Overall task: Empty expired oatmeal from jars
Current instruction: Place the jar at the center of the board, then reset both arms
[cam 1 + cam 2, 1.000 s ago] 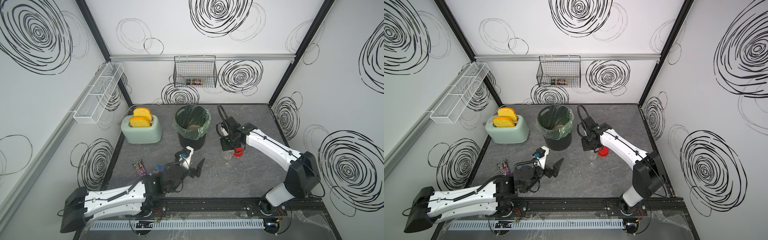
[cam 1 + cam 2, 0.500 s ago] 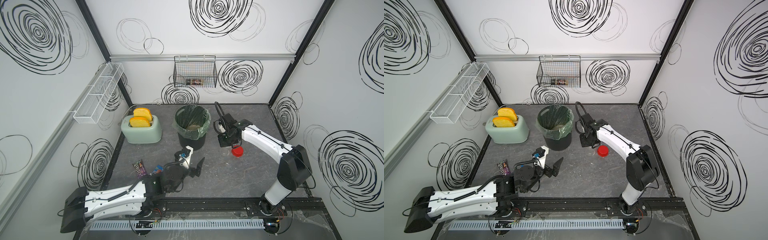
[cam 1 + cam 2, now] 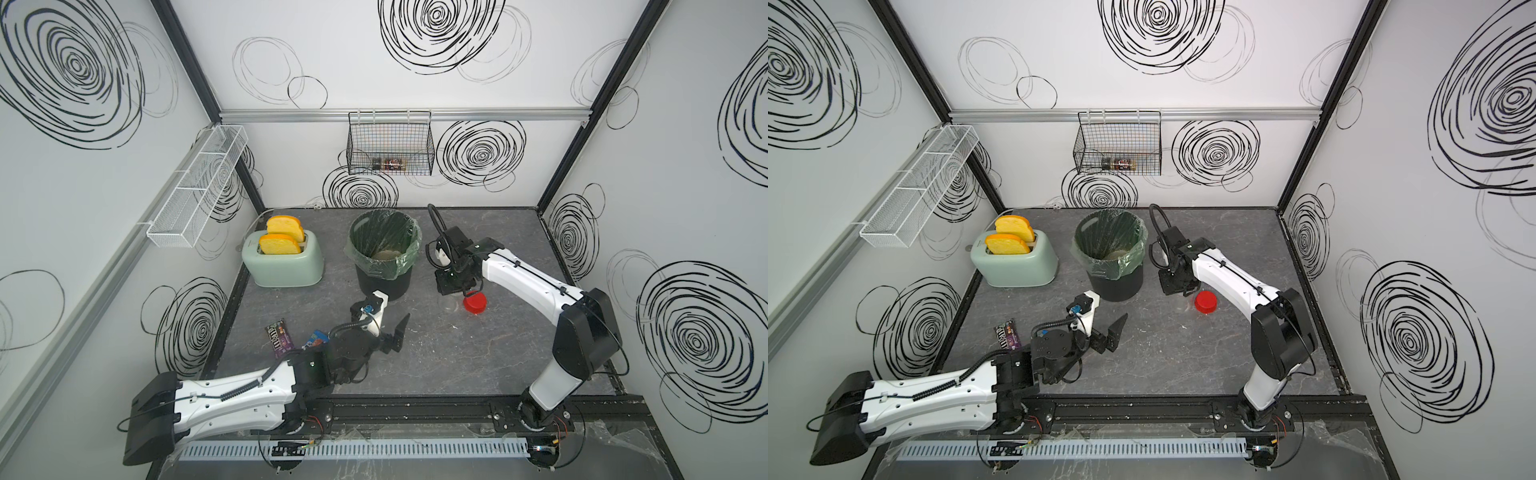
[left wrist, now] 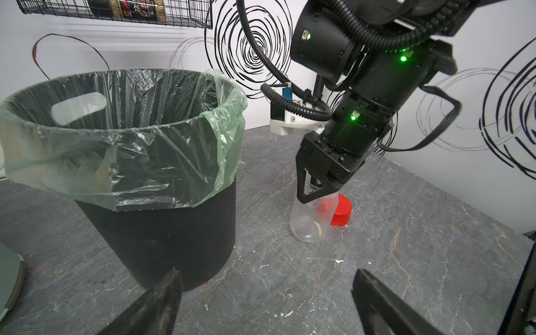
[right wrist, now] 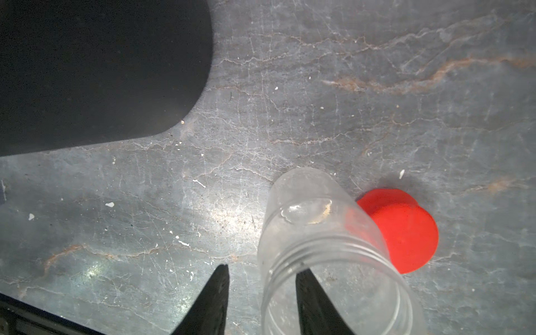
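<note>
I read right gripper [image 5: 262, 268]: jaws parted astride jar [image 5: 319, 232] rim, nothing pinched | jar upright under it, red lid [image 5: 403, 229] just beside | oatmeal [image 3: 388, 254] in bin [image 3: 382, 282] near it | left gripper [image 4: 266, 272] wide, empty.

Both top views are bright, evenly lit from above and sharp, with only soft shadows on the grey marbled bench [image 3: 457, 357]. The right wrist view is dimmer, with a pale glare patch on the bench; the clear plastic cylindrical jar [image 5: 327, 232] blurs near the lens. The left wrist view bows toward its edges.
</note>
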Controlling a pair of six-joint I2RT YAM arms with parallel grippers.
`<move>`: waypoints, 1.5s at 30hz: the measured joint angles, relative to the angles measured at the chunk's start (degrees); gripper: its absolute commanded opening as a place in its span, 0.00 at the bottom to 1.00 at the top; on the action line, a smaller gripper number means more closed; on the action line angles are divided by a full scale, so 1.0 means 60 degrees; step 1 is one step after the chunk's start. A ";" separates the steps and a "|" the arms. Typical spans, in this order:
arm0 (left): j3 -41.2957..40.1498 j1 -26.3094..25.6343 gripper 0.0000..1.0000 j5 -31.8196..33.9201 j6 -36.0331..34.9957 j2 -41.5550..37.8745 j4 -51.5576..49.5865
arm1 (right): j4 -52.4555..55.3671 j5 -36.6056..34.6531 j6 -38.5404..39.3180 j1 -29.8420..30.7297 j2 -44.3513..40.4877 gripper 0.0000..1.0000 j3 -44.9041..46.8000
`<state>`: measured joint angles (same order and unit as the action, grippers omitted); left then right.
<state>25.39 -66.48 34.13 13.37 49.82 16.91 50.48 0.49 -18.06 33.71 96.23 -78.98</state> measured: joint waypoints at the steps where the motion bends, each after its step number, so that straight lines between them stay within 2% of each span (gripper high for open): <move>1: 0.0000 0.0015 0.96 -0.0124 -0.0058 0.0000 0.0040 | 0.0033 0.0000 0.0004 0.0000 0.0000 0.48 -0.0062; 9: -0.0051 0.0047 0.96 -0.1581 -0.0703 0.0018 0.0415 | 0.0328 -0.0011 0.0007 0.0000 0.0000 0.56 -0.0444; 20: -0.0047 0.0237 0.96 -0.2113 -0.0918 0.0259 0.0423 | 0.0772 -0.0066 -0.0095 0.0000 -0.0517 0.64 -0.0965; 22: -0.0047 0.0306 0.96 -0.2113 -0.0969 0.0182 0.0368 | 0.0903 -0.0117 -0.0117 0.0000 -0.0681 0.69 -0.1217; 23: -0.0047 0.0353 0.96 -0.2109 -0.0991 0.0091 0.0302 | 0.0933 -0.0120 -0.0124 -0.0011 -0.0794 0.80 -0.1381; 24: -0.0047 0.0408 0.96 -0.2113 -0.1031 -0.0015 0.0211 | 0.0933 -0.0124 -0.0109 -0.0029 -0.0885 0.97 -0.1486; 27: -0.0055 0.0809 0.96 -0.2106 -0.1195 -0.0597 -0.0036 | 0.0699 -0.0171 -0.0011 -0.0164 -0.1483 0.98 -0.1650; 29: -0.0069 0.1337 0.96 -0.2160 -0.1308 -0.1107 -0.0076 | 0.0233 -0.0058 0.0087 -0.0441 -0.2058 0.98 -0.1501; 32: -0.0095 0.2699 0.96 -0.2269 -0.1432 -0.1836 0.0033 | -0.1279 0.0299 0.0168 -0.1461 -0.3202 0.98 -0.0616; 36: -0.0470 0.5373 0.96 -0.2463 -0.1603 -0.2175 0.0841 | -0.4346 0.0255 0.0160 -0.3177 -0.4772 0.98 0.2065; 41: -0.0605 0.8841 0.96 -0.3224 -0.1016 -0.0867 0.1723 | -0.7883 -0.1071 0.0525 -0.4003 -0.5380 0.98 0.5719; 43: -0.0608 0.9551 0.96 -0.3435 -0.0776 0.0025 0.2269 | -0.9052 -0.1752 0.0885 -0.4160 -0.5373 0.98 0.6881; 45: -0.0605 0.9664 0.96 -0.3610 -0.0863 0.0911 0.2801 | -1.0058 -0.2379 0.1206 -0.4309 -0.5319 0.98 0.7672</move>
<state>21.76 -8.49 12.47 8.19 55.29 33.71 -9.87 -13.78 -10.83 7.86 64.31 -32.95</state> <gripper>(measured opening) 0.962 0.980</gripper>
